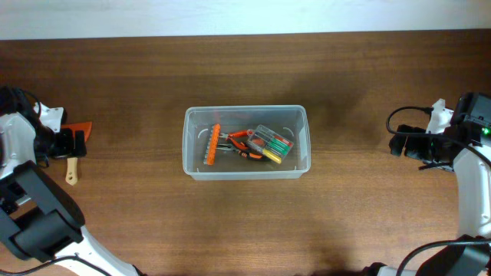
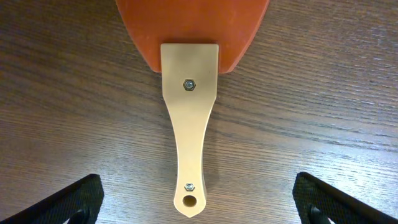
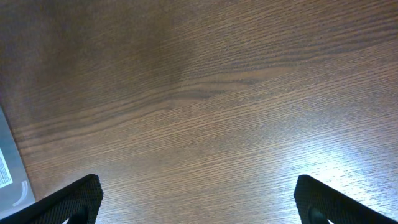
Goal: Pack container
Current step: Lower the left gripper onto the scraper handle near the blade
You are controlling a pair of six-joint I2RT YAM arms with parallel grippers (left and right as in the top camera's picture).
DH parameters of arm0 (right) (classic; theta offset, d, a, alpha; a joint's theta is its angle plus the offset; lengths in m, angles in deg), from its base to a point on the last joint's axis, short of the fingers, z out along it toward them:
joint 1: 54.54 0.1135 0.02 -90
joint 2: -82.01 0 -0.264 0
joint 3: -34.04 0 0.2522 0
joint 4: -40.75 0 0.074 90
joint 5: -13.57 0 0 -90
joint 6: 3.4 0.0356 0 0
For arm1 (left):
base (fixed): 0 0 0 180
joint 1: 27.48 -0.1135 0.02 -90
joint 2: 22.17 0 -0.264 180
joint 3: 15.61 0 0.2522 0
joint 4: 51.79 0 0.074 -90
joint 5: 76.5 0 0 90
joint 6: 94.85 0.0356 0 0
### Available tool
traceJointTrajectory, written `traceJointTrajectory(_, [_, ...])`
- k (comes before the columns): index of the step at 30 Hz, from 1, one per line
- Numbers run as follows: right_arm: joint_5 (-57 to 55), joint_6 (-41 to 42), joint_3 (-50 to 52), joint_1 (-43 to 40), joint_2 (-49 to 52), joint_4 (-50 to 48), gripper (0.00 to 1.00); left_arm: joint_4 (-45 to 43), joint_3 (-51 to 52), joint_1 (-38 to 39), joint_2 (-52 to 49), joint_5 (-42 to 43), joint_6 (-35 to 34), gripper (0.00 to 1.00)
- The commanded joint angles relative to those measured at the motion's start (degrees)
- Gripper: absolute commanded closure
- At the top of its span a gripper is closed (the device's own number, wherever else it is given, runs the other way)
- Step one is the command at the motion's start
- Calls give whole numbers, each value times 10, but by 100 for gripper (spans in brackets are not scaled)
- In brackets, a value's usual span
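Your left gripper [image 2: 198, 190] stands wide open, holding nothing. Its dark, textured fingers [image 2: 74, 202] sit one on each side of a scraper's handle [image 2: 189, 143], well clear of it. The handle is smooth pale wood, flat and tapering, with a hex nut [image 2: 188, 84] at its wide end. At the narrow end, nearest your fingertips, there is a smaller fastener and a round hole. Beyond the handle spreads the scraper's matte orange blade [image 2: 193, 25], lying flat on the dark, grained wooden table [image 2: 74, 112].

Your right gripper [image 3: 198, 190] is open just as wide, with only bare wood grain between its fingers.

The container [image 1: 245, 170], clear plastic with rounded corners and a rim, sits between your two grippers, well apart from both. Only the overhead view shows what it holds. There is an orange ridged strip [image 1: 211, 146], pliers with orange-and-black grips [image 1: 244, 144] and a clear case of green, yellow and red pieces [image 1: 275, 144].

The right wrist view catches just a grey translucent corner of the container at its lower left edge. A pale patch of print shows there, too small to read. The left wrist view does not show the container at all.
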Motion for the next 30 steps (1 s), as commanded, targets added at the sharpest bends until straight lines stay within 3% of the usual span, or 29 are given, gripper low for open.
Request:
traceJointTrajectory(1, [5, 5, 1, -2, 0, -2, 1, -1, -10, -4, -5, -2, 3, 1])
traceJointTrajectory(30, [5, 5, 1, -2, 0, -2, 1, -38, -10, -3, -52, 30, 3, 1])
